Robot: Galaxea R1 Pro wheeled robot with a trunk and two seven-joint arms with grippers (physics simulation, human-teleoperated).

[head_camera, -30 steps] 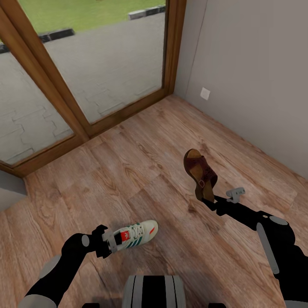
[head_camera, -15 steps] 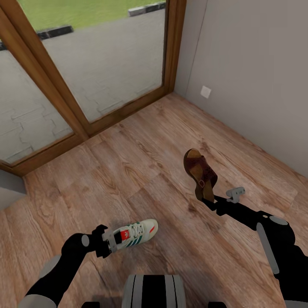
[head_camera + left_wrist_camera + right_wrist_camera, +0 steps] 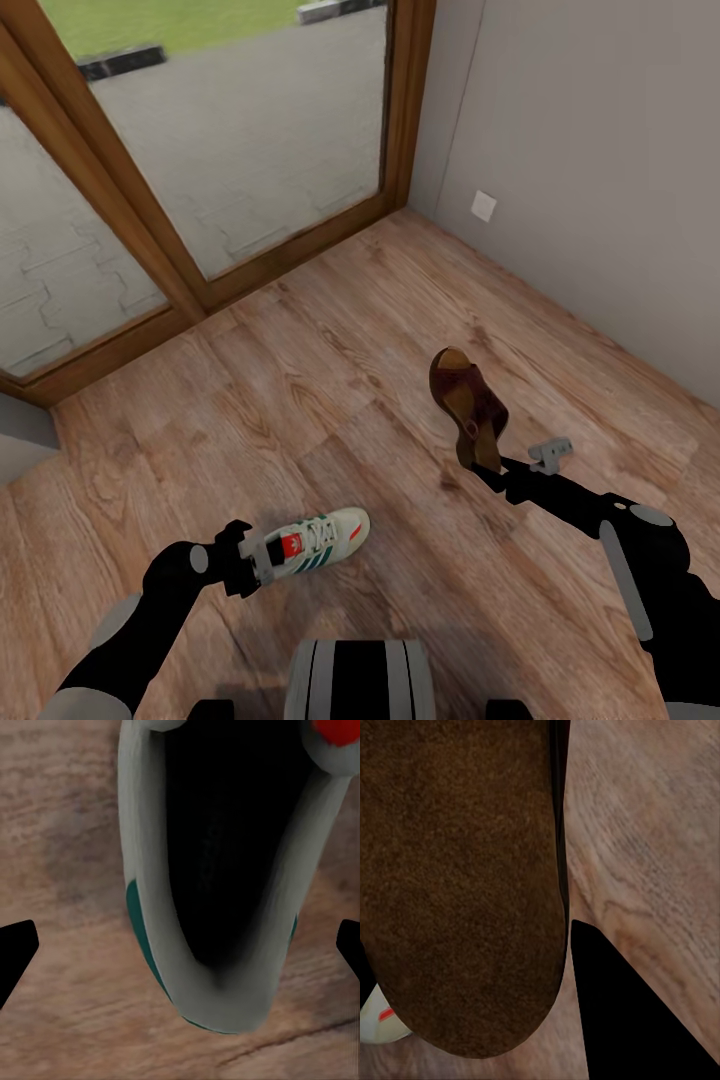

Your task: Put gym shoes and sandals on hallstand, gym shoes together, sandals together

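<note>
One cream-white gym shoe [image 3: 322,539] with green stripes lies on the corridor floor [image 3: 300,400], low and left of centre in the head view. My left gripper [image 3: 262,563] is open at its heel. In the left wrist view the black fingertips [image 3: 16,952] stand wide on either side of the gym shoe's heel [image 3: 225,1009], with gaps between. My right gripper [image 3: 487,470] is shut on the heel end of a brown sandal [image 3: 468,403] and holds it tilted up above the floor. The sandal's sole [image 3: 457,885] shows close up in the right wrist view. The hallstand is out of view.
A wood-framed glass door [image 3: 200,150] stands ahead on the left, with grey paving outside. A grey wall [image 3: 600,150] with a white socket [image 3: 483,206] runs along the right. Open plank floor lies between them.
The whole picture has shifted slightly, so the camera moved. Both grippers, the gym shoe and the sandal stand as before.
</note>
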